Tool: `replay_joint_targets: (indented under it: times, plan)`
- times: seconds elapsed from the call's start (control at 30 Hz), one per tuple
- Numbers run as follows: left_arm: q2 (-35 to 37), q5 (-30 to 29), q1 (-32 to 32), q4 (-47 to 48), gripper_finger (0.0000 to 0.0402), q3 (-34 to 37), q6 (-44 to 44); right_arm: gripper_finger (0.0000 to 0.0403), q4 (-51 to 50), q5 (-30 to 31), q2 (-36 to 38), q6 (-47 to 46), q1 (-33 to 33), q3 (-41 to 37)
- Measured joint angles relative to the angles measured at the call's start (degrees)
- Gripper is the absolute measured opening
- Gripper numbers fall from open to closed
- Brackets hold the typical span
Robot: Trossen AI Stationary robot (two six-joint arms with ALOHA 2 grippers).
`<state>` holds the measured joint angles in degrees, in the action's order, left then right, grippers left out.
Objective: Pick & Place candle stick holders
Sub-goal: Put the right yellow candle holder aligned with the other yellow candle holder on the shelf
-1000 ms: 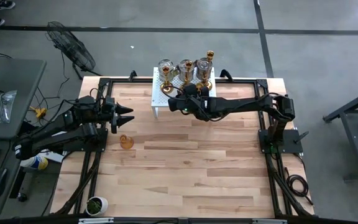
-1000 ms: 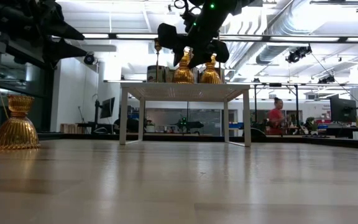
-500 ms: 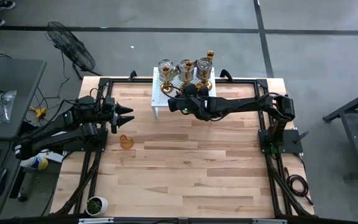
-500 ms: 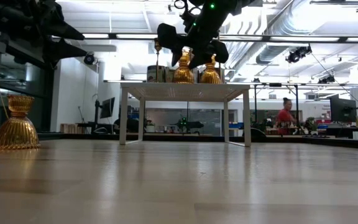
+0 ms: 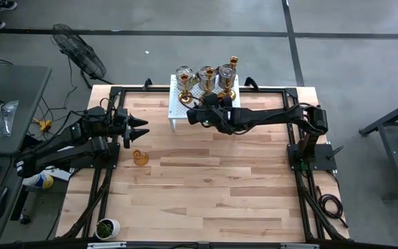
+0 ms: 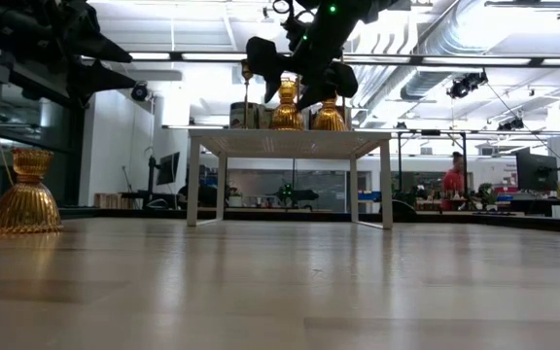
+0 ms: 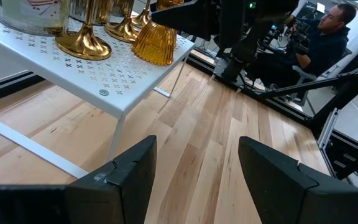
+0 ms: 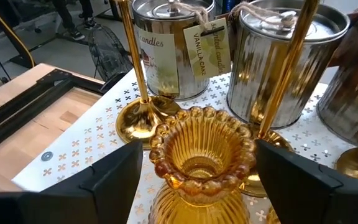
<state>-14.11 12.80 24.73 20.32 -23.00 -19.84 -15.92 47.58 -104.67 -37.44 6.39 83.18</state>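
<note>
On the wooden tabletop (image 5: 206, 187), the right hand (image 8: 194, 171) straddles an amber holder (image 8: 201, 149) on the white stand (image 5: 177, 104), fingers spread and apparently clear. Withdrawing could clip the gold stems (image 8: 135, 68) beside it; the left hand (image 5: 138, 128) waits half-open near another amber holder (image 5: 140, 158).

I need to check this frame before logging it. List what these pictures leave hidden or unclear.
- Amber holder on the white stand: its base is cut off by the right wrist view's edge.
- Right gripper: in the high view its own body hides the jaws.
- Gold stemmed holders: tops cut off in the left wrist view.
- Potted plant: too small for detail in the high view.
</note>
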Motion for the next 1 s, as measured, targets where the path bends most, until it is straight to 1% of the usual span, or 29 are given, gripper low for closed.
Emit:
replay_joint_targets:
  times: [0.3,0.8,1.0]
  plan:
    - [0.0,0.0,0.0,0.0,0.0223,0.0,0.0,0.0294,0.0,0.3,1.0,1.6,0.0,0.0]
    - [0.0,0.0,0.0,0.0,0.0223,0.0,0.0,0.0294,3.3,0.2,1.0,3.3,0.0,0.0]
    - [0.0,0.0,0.0,0.0,0.0223,0.0,0.0,0.0294,5.4,0.3,1.0,6.2,0.0,0.0]
